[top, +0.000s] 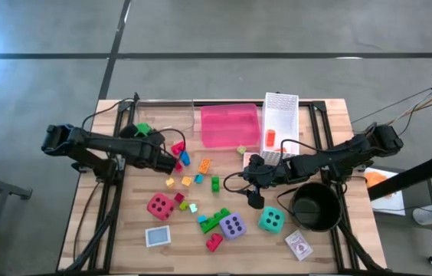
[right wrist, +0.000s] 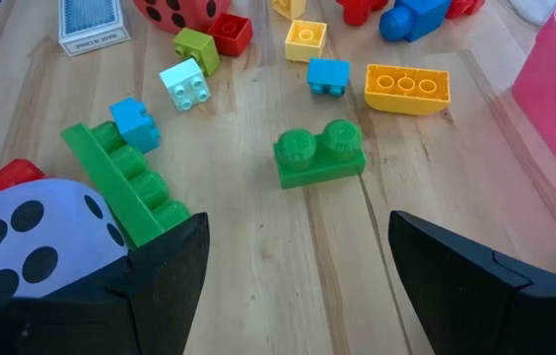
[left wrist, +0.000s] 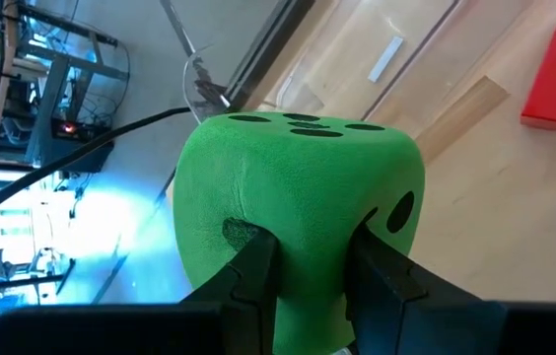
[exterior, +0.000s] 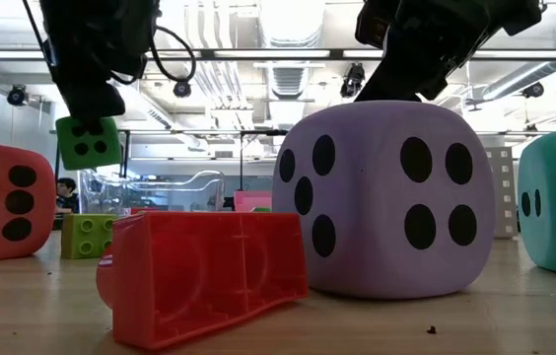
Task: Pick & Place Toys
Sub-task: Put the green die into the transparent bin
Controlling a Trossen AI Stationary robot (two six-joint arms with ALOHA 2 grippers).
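My left gripper (left wrist: 312,247) is shut on a green soft die (left wrist: 298,187), which hangs above the table's far left (top: 142,129). On the table rest a red die (top: 159,205), a purple die (top: 233,225) and a teal die (top: 270,220). Several small plastic bricks lie scattered between them. My right gripper (top: 254,186) hovers open near the table's middle, touching nothing. In its wrist view a green two-stud brick (right wrist: 319,153) lies ahead of its gap (right wrist: 298,247), and the purple die (right wrist: 32,237) sits beside one finger. My left gripper pinches the green die between its two fingers, on two opposite faces near the die's upper edge. The soft faces dent in at the fingertips (left wrist: 372,237). The fingers slant down from above. The die (exterior: 88,141) hangs below them, clear of the table.
A pink bin (top: 230,125) and a white mesh basket (top: 279,123) stand at the far edge, with a clear container (top: 162,113) to their left. A black pot (top: 314,207) sits near right. Card packs (top: 158,236) (top: 299,245) lie near the front edge.
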